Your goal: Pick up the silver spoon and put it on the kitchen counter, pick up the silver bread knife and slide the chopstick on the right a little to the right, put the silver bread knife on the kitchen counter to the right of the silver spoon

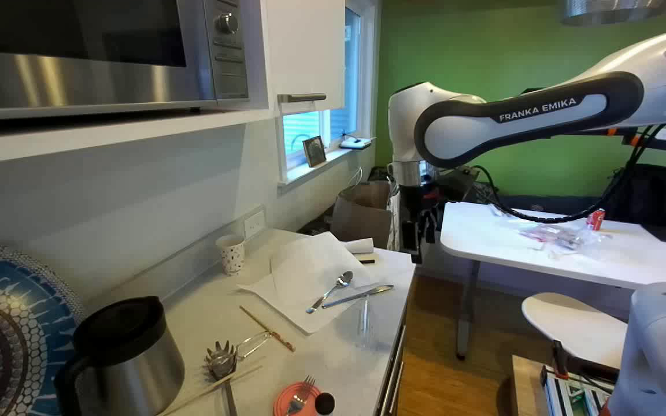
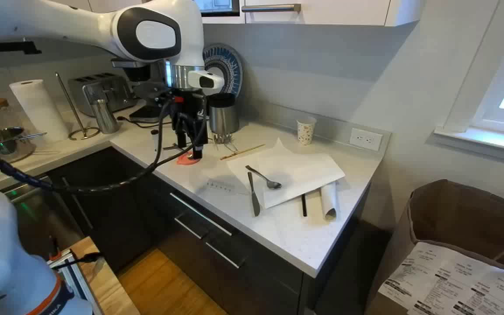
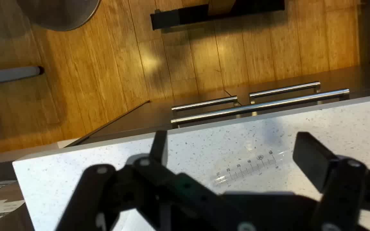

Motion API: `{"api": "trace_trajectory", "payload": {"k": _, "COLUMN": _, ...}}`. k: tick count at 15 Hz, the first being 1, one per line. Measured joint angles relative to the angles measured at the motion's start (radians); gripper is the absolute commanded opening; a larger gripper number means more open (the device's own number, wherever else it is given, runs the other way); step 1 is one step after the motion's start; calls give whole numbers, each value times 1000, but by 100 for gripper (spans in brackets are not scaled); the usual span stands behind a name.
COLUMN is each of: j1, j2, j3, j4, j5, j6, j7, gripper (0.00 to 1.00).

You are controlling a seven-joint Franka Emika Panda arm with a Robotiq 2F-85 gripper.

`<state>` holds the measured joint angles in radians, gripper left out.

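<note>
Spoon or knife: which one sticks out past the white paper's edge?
The knife: its wider end reaches past the paper over the counter, whereas the spoon lies wholly on the paper.

There is one silver spoon [image 2: 267, 180], one silver bread knife [image 2: 254, 197] and one fork [image 1: 300, 395] — plus at least two chopsticks [image 1: 258, 321], their exact number unclear. There is also one pink plate [image 1: 281, 396], one spiked server [image 1: 221, 359], one wire-headed tool [image 1: 254, 344], one paper cup [image 1: 232, 255], one black-lidded jug [image 1: 139, 367], one toaster [image 2: 96, 92] and one red can [image 1: 596, 220] — while the wrist view shows three bar handles [image 3: 259, 107].
</note>
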<state>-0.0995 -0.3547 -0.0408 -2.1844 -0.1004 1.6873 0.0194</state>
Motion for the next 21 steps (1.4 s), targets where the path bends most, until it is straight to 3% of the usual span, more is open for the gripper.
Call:
{"api": "trace_trajectory", "payload": {"k": 9, "j1": 0, "j2": 3, "j3": -2, "j4": 4, "j5": 15, "j6": -1, "j7": 16, "gripper": 100}}
{"api": "trace_trajectory", "payload": {"k": 16, "j1": -7, "j2": 162, "j3": -36, "j4": 167, "j5": 180, "j6": 20, "j7": 268, "gripper": 100}}
{"api": "trace_trajectory", "payload": {"k": 21, "j1": -10, "j2": 302, "j3": -45, "j4": 235, "j5": 253, "j6": 128, "j7": 482, "gripper": 100}}
